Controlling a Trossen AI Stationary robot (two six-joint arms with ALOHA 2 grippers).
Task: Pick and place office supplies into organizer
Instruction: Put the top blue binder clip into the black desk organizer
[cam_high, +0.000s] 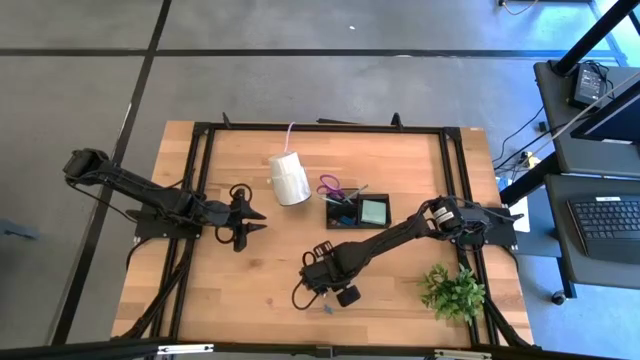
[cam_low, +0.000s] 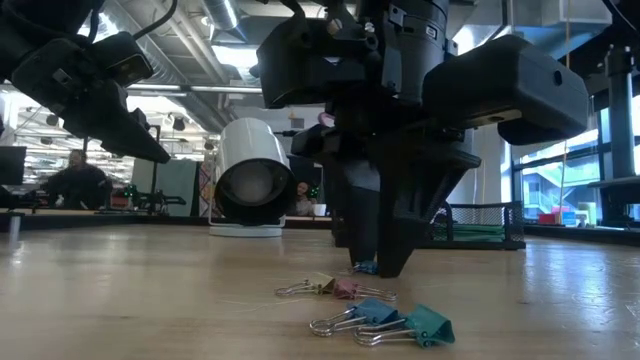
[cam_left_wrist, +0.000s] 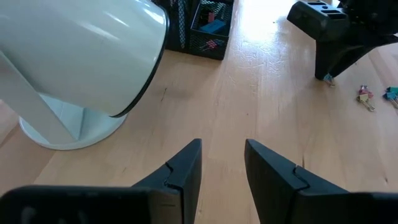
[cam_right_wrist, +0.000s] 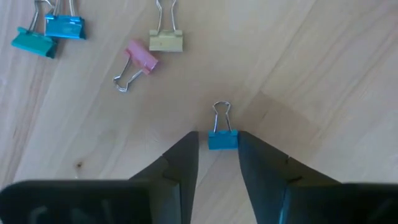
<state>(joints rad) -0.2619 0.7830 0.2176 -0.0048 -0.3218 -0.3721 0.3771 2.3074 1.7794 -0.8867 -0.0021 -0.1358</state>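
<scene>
My right gripper (cam_right_wrist: 217, 140) points straight down at the table's near middle, part open around a small blue binder clip (cam_right_wrist: 222, 138) that lies on the wood (cam_low: 364, 267). Several more clips lie loose close by: a yellow one (cam_right_wrist: 166, 40), a pink one (cam_right_wrist: 142, 56), a blue one (cam_right_wrist: 64, 27) and a teal one (cam_right_wrist: 34, 42). The black organizer (cam_high: 352, 226) stands farther back with a mint-green sticky-note pad (cam_high: 374, 210) in it and purple-handled scissors (cam_high: 330, 185) sticking out of it. My left gripper (cam_high: 258, 222) hangs open at the table's left, touching nothing. My right gripper has the blue clip's body (cam_right_wrist: 231, 140) between its two fingertips, one finger at each end of the body. The fingers come from above, pointing down. The clip lies flat on the table, its wire loops (cam_right_wrist: 221, 115) pointing away from the fingers.
A white desk lamp (cam_high: 290, 178) stands on its base left of the organizer, close in front of my left gripper. A green plant (cam_high: 452, 290) sits at the near right. A black frame (cam_high: 320, 128) runs round the tabletop.
</scene>
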